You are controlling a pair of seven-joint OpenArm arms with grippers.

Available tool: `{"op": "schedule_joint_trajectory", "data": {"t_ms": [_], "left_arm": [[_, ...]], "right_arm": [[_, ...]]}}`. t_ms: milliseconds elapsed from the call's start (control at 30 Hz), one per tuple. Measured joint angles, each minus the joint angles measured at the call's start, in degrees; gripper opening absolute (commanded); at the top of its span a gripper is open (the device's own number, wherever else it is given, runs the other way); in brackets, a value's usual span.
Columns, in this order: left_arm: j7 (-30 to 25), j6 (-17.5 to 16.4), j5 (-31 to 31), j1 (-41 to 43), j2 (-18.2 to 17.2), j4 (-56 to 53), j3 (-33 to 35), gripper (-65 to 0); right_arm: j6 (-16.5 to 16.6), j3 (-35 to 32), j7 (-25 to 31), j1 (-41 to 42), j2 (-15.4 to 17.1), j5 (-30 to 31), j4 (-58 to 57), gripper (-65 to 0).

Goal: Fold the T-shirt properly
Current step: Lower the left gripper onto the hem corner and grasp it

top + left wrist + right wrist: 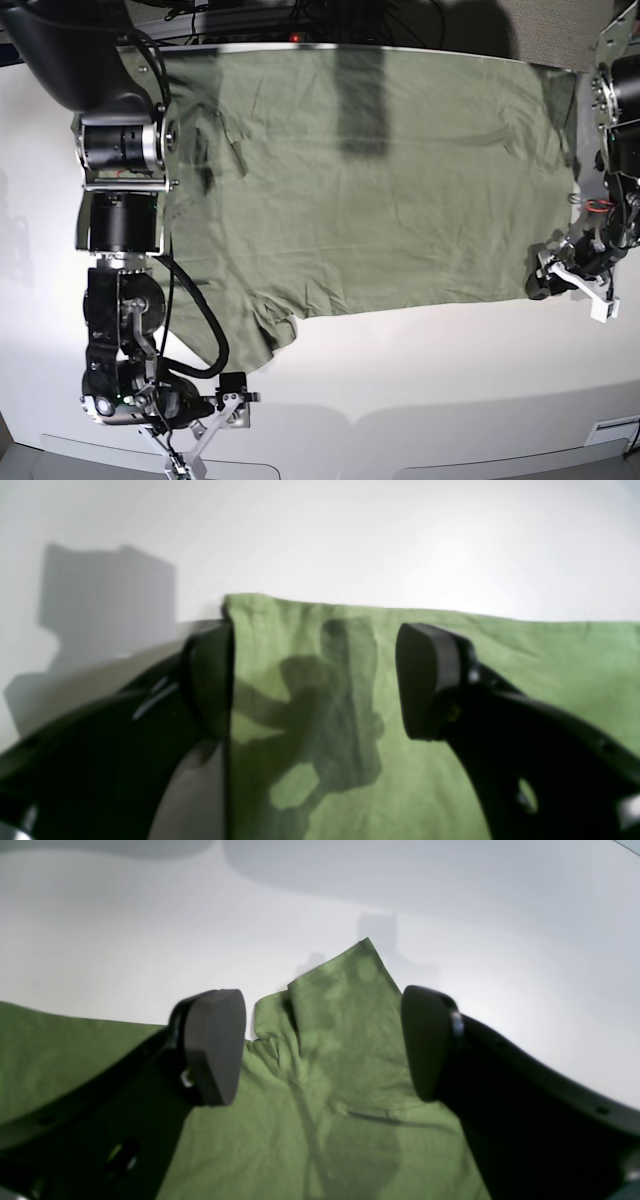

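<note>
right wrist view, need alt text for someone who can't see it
An open black pincer hangs over a sage-green T-shirt lying on a white table, its jaws either side of a short sleeve that points away from the camera. Nothing is gripped.

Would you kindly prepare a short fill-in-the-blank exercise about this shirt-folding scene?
1. The sage-green cotton T-shirt lies spread on a ____ table.
2. The left gripper has its jaws ____.
3. The right gripper hovers over the shirt's short ____.
4. Neither gripper holds any ____.

Missing words: white; open; sleeve; cloth
</note>
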Motion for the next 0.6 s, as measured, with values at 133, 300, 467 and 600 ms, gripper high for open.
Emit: {"op": "schedule_joint_trajectory", "data": {"t_ms": [133, 300, 467, 600], "left_arm": [[2.5, -0.1, -2.4, 0.0, 0.0, 0.1, 0.0, -19.5], [6.4, -1.0, -6.8, 0.0, 0.0, 0.1, 0.0, -19.5], [6.1, -1.0, -7.3, 0.0, 0.0, 0.0, 0.0, -19.5], [6.1, -1.0, -7.3, 0.0, 0.0, 0.0, 0.0, -19.5]], "right_arm": [[0.0, 0.0, 0.0, 0.0, 0.0, 0.0, 0.0, -17.5], [0.0, 0.0, 0.0, 0.0, 0.0, 0.0, 0.0, -17.5], [0.0, 0.0, 0.0, 0.0, 0.0, 0.0, 0.0, -17.5], [0.0, 0.0, 0.0, 0.0, 0.0, 0.0, 0.0, -17.5]]}}
